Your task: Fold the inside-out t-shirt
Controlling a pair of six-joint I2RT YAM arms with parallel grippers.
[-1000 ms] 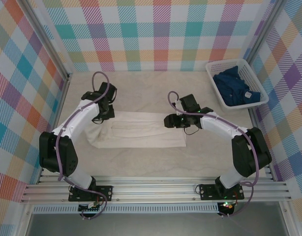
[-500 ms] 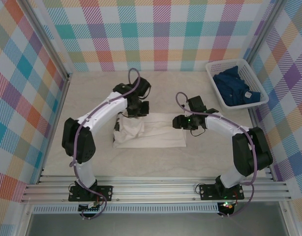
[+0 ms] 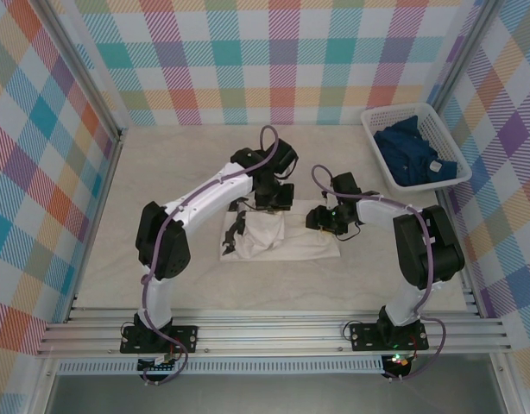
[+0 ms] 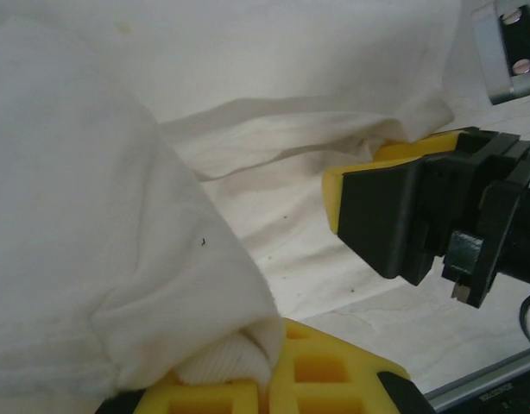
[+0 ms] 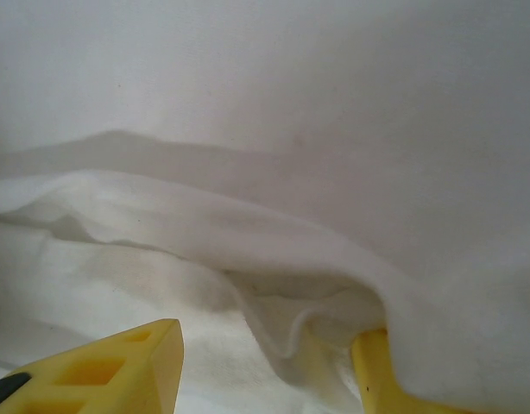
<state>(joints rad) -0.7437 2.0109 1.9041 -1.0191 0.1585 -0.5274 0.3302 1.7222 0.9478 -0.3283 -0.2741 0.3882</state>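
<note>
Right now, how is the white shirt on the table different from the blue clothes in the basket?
The white shirt lies out on the table; the blue clothes sit bunched in the basket. The left end effector pinches the white shirt; nothing touches the blue clothes. The white shirt is pale, the blue clothes are dark. Both are soft, wrinkled cloth.
</note>
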